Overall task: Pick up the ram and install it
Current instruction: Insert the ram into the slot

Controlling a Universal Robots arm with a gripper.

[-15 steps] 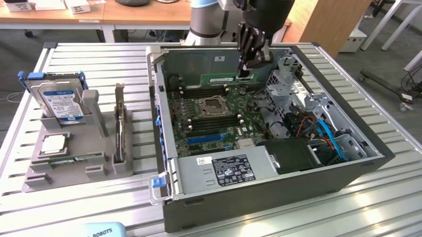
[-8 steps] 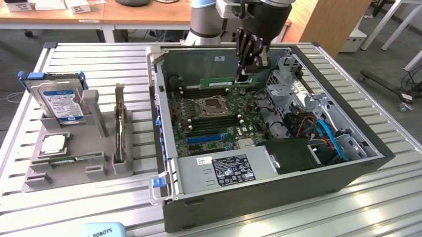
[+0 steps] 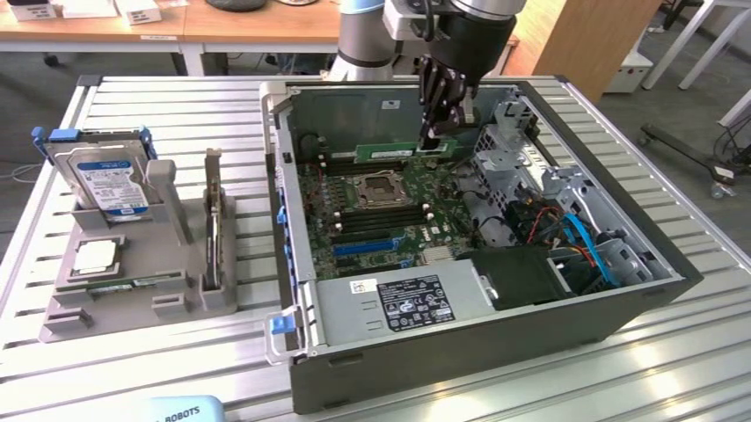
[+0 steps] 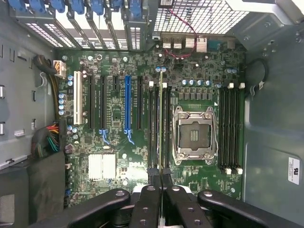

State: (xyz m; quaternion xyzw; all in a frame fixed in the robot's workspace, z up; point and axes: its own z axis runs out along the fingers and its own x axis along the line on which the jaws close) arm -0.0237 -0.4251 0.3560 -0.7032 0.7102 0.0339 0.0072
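Note:
My gripper (image 3: 437, 134) hangs inside the open computer case (image 3: 470, 352), over the back part of the motherboard (image 3: 375, 220). It is shut on the ram (image 3: 391, 151), a long thin green stick held level and on edge. In the wrist view the ram (image 4: 160, 118) appears edge-on as a thin pale line running out from between the black fingers (image 4: 151, 194) of my gripper (image 4: 161, 183). It sits in line with the black memory slots (image 4: 154, 128) beside the empty processor socket (image 4: 192, 133). Whether it touches a slot I cannot tell.
A grey fixture (image 3: 70, 321) on the exterior view's left holds a hard drive (image 3: 108, 180), a square silver processor chip (image 3: 94, 255) and an upright dark card (image 3: 213, 220). Inside the case, a drive cage (image 3: 522, 145), cables (image 3: 586, 242) and a power supply (image 3: 405, 303) crowd the motherboard.

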